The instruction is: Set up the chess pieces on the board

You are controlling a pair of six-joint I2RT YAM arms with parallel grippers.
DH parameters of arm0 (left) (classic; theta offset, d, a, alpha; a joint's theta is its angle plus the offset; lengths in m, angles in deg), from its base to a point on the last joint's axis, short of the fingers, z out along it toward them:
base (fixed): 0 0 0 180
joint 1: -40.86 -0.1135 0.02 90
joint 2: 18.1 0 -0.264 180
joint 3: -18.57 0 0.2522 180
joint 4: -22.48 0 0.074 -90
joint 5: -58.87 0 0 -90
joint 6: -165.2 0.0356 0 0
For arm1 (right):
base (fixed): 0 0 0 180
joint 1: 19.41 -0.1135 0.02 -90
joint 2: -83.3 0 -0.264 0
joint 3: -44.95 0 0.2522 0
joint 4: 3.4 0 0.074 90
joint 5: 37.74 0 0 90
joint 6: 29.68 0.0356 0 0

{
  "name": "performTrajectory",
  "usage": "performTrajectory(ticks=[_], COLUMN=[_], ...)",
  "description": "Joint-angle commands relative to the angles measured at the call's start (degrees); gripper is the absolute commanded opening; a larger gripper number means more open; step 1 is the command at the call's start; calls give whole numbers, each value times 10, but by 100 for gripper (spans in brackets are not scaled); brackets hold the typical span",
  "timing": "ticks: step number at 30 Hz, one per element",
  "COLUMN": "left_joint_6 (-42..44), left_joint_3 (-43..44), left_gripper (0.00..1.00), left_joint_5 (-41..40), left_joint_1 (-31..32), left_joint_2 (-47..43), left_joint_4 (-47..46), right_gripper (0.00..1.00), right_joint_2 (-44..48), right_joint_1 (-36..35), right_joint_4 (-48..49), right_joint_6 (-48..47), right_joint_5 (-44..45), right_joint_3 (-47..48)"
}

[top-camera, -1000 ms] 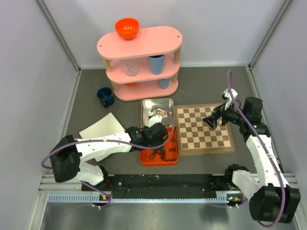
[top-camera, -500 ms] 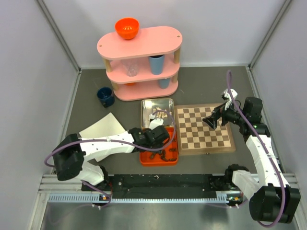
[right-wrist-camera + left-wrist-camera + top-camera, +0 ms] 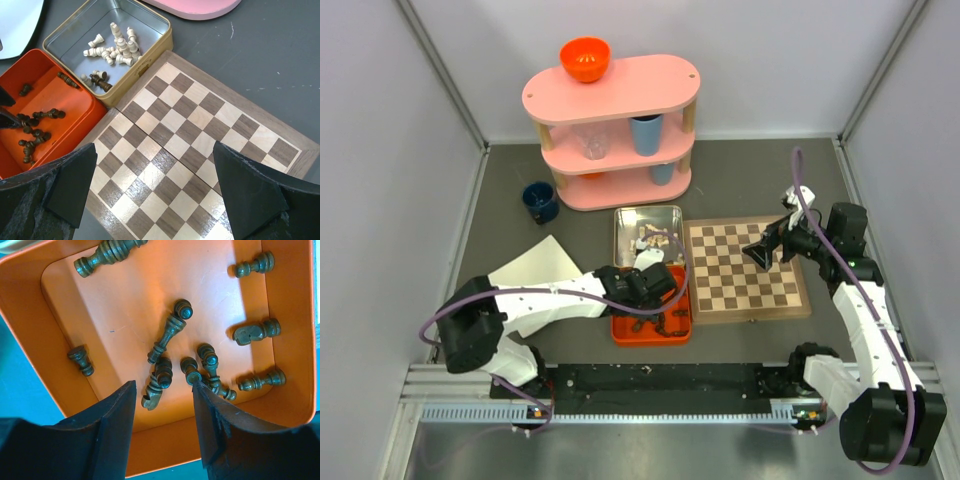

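Clearly nothing is placed yet: the board [image 3: 745,268], right of centre in the overhead view, is bare. Dark chess pieces [image 3: 170,335] lie in the orange tray [image 3: 65,305], cream chess pieces [image 3: 117,47] in the silver tin [image 3: 80,37]. The left gripper [image 3: 163,387] hovers over the dark heap, jaws parted and grasping nothing; the right gripper [image 3: 154,147] gapes wide above the board.

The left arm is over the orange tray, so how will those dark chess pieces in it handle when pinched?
The dark chess pieces look like turned wood, so probably stiff and light. Lying sideways with round bodies, they may roll on the smooth orange tray. Several overlap, so pinching one could drag neighbours.
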Motion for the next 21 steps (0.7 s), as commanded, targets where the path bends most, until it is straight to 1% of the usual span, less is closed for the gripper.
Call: performTrajectory(ticks=[1, 2, 4, 10, 11, 19, 21], left_joint_6=[6, 9, 9, 15, 17, 17, 17], left_joint_3=[28, 30, 44, 60, 59, 58, 58], left_gripper=[54, 53, 49, 46, 45, 45, 43], left_joint_5=[-10, -12, -13, -20, -20, -22, -22], left_joint_1=[3, 3, 4, 3, 4, 4, 4], left_joint_2=[11, 13, 25, 50, 52, 58, 61], left_joint_4=[0, 0, 6, 23, 24, 29, 29], right_gripper=[99, 99, 99, 99, 99, 99, 99], right_joint_2=[8, 8, 7, 8, 8, 6, 7], right_joint_1=[-3, -3, -3, -3, -3, -3, -3], right_joint_4=[10, 11, 11, 10, 10, 10, 10], right_joint_6=[-10, -10, -10, -10, -10, -11, -10], right_joint_5=[-6, -6, -6, -5, -6, -6, -6], right_joint_3=[3, 3, 3, 4, 4, 4, 3])
